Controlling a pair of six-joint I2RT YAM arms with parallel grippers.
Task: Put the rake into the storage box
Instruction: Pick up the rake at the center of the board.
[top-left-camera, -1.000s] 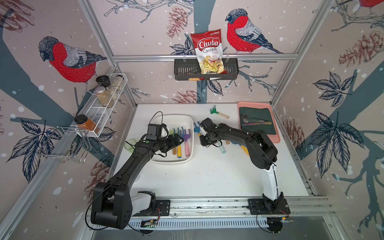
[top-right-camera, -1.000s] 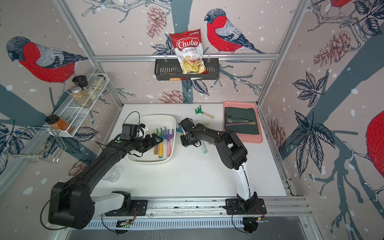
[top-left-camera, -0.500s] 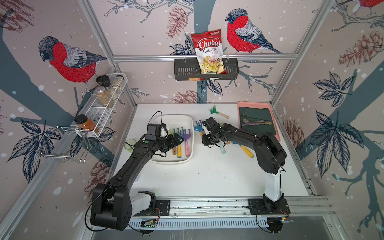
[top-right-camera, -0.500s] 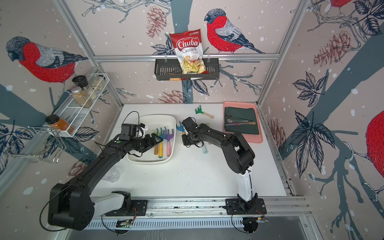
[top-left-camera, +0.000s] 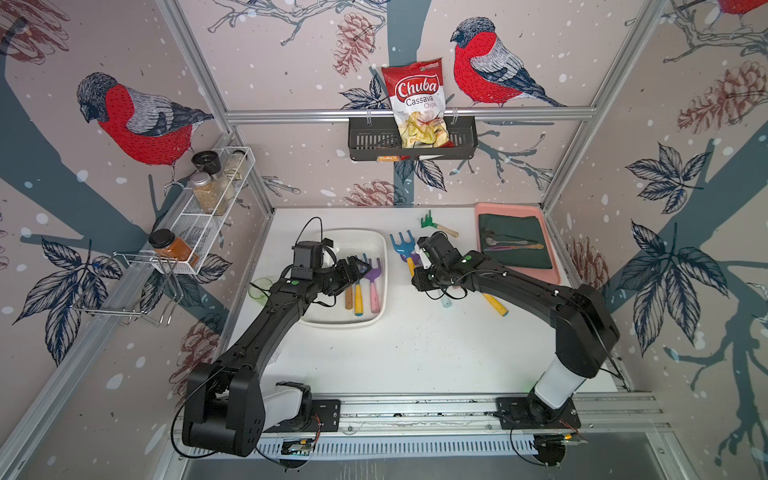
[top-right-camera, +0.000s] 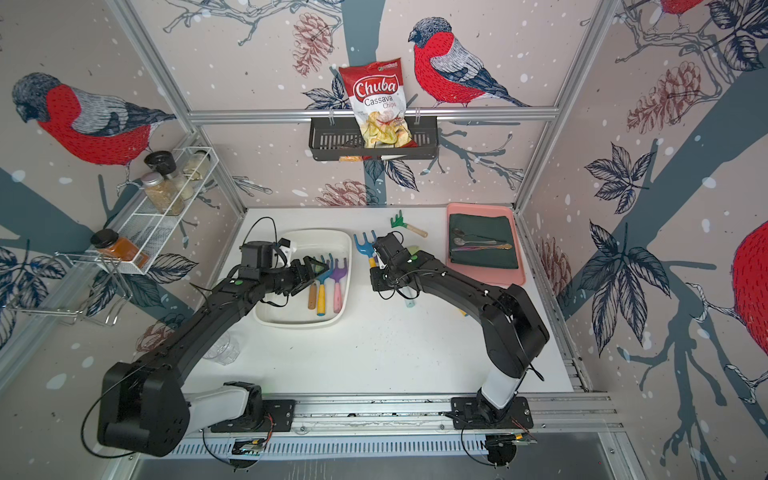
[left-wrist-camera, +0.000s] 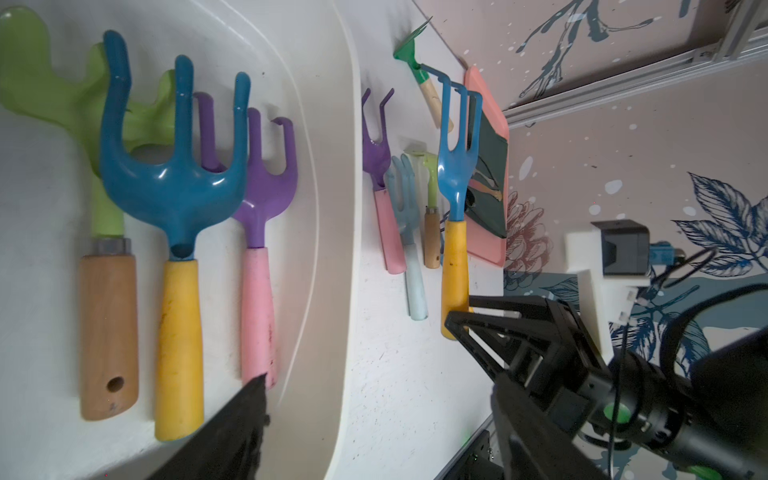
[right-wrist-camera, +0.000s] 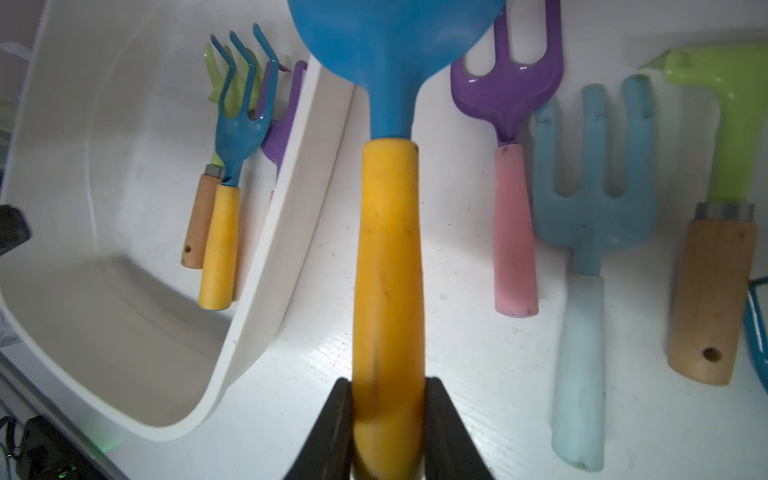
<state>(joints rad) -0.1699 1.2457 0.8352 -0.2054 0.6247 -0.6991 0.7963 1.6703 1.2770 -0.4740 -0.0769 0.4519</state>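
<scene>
Your right hand (right-wrist-camera: 388, 390) is closed firmly on the yellow handle of the blue rake (right-wrist-camera: 388, 249). It holds the rake raised from the bench (top-left-camera: 415, 353), with the tines pointing away from the arm. The rake is just outside the rim of the storage box (top-left-camera: 361, 243), on the right arm's side, so it is not yet in the box. Your left hand (top-left-camera: 358, 266) is wide open and holds nothing. It hangs over the box, above three other rakes (left-wrist-camera: 174, 183) that lie there side by side.
</scene>
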